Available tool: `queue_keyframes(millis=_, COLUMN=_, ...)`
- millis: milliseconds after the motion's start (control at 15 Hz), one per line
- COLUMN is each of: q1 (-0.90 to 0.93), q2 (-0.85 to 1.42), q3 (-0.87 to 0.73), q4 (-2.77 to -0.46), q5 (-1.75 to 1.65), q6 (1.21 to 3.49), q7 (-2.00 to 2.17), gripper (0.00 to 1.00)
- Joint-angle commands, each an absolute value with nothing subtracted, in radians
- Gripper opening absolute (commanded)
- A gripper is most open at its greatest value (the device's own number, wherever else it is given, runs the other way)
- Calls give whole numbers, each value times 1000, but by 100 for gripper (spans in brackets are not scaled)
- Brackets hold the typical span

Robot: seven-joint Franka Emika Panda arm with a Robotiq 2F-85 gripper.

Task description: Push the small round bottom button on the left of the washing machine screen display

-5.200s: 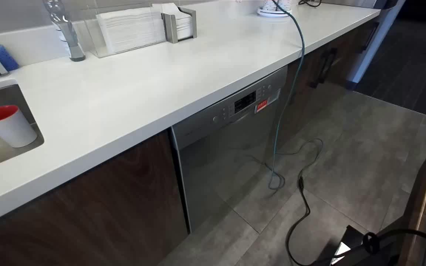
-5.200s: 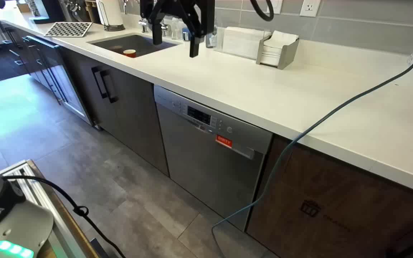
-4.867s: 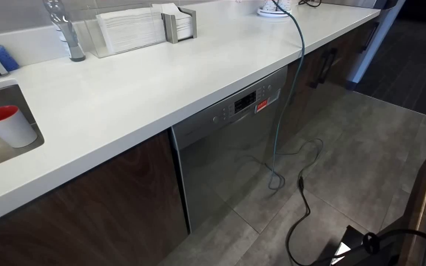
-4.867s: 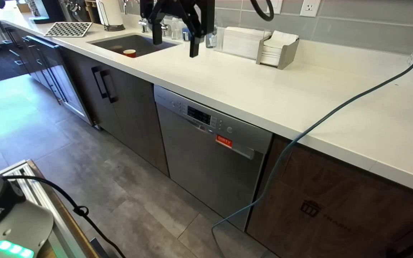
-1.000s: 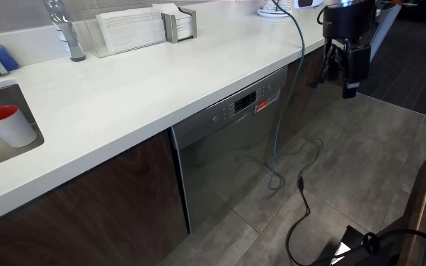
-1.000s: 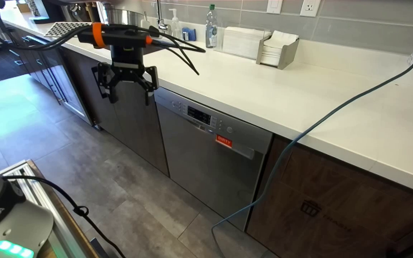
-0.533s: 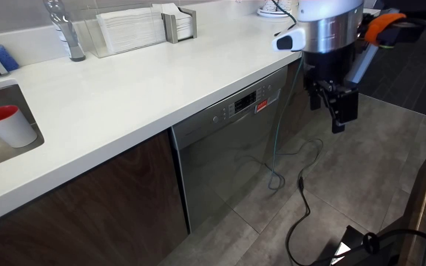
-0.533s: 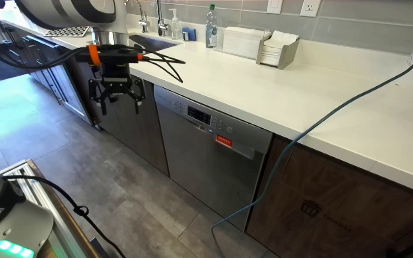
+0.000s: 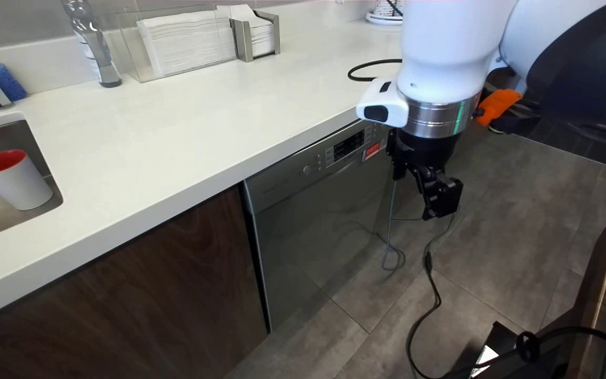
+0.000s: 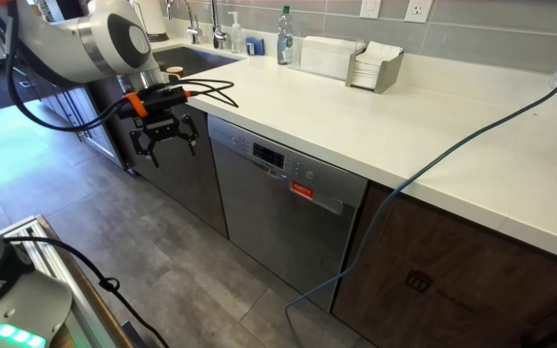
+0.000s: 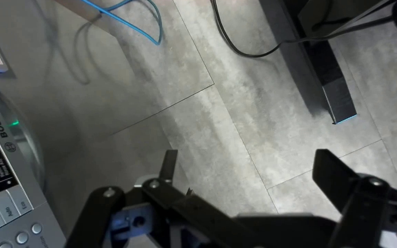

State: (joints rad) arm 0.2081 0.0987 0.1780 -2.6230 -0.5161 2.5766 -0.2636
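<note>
1. The pincer (image 10: pixel 174 155) — spread wide, its two fingers (image 11: pixel 169 163) well apart, holding nothing; it hangs over the floor (image 11: pixel 219 137), apart from the machine (image 10: pixel 278 217).
2. Target: the bottom button (image 11: pixel 36 228), lowest of three close-set round buttons (image 9: pixel 319 162) left of the display (image 10: pixel 269 155); untouched, the push not yet made.
3. Likely faults: with such tight spacing, slight drift could press the middle button (image 11: pixel 22 238) instead; spread fingers could strike the panel (image 10: pixel 334 181) or worktop (image 10: pixel 428 116) edge first; the blue cable (image 10: pixel 401 189) could snag the pincer.
4. Counts: one pincer, one machine, one display, one blue cable; three round buttons — the top button (image 11: pixel 4 245) cut by the wrist view's edge; one red sign (image 10: pixel 302 190), one red-lined cup (image 9: pixel 13 181), one green-capped bottle (image 10: pixel 285 36), one blue sponge (image 9: pixel 8 81).
</note>
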Motion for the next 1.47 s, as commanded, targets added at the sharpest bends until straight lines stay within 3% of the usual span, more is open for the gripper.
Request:
queue_keyframes(millis=0, q1=204, q2=107, q3=176, q4=-2621, q5=-523, q6=2586, q7=-260, gripper=100)
queue_keyframes(millis=333, q1=204, q2=115, q3=167, q4=-2620, q5=-568, q6=2629, q7=-244, gripper=100)
queue_keyframes(millis=800, q1=225, q2=161, q3=124, q4=-2596, q5=-999, q6=2805, q7=-26, gripper=100)
queue_keyframes(millis=1400, q1=218, q2=307, q3=64, q4=-2453, q5=-1369, q6=2822, q7=260, gripper=100)
